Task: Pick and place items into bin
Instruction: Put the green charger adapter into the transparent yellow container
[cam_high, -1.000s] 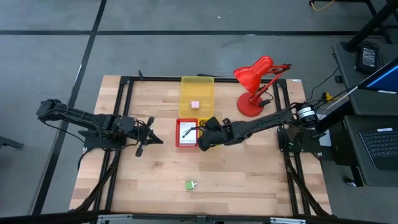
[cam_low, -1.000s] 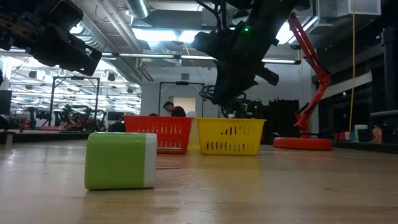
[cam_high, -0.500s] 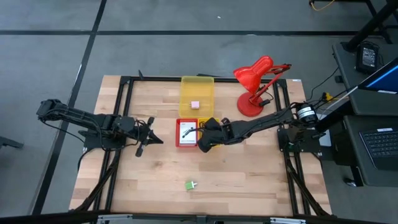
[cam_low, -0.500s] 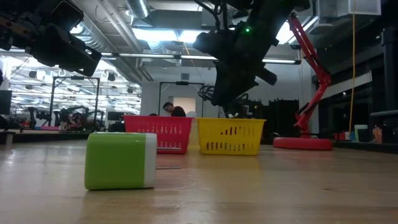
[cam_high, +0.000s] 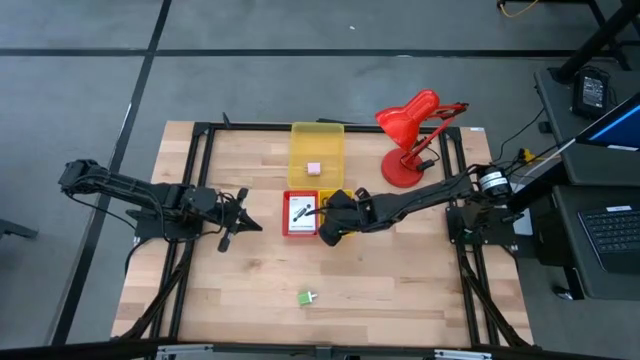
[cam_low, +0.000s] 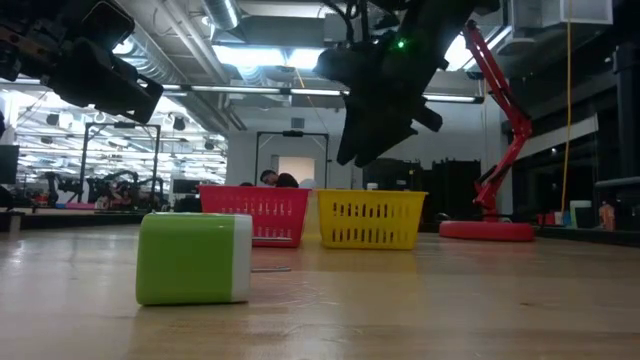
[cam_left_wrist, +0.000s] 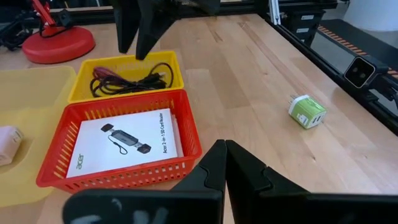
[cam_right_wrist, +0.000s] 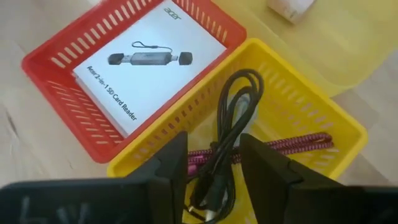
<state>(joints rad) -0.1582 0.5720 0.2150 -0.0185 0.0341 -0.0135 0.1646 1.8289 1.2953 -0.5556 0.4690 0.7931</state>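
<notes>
My right gripper is open and empty above a small yellow basket. It also shows in the low view and in its own wrist view. A black cable and a dark red braided cord lie in that basket. A white printed packet lies flat in the red basket beside it. A pink cube rests on a flat yellow tray. A green block lies on the table near the front edge. My left gripper is shut and empty, left of the red basket.
A red desk lamp stands at the table's far right. A black frame rail runs along the table's sides. Bare wood lies between the baskets and the green block.
In the low view a black cable hung below my right gripper. It no longer hangs there, and it now lies in the yellow basket. My right gripper has stayed at about the same height above that basket.
</notes>
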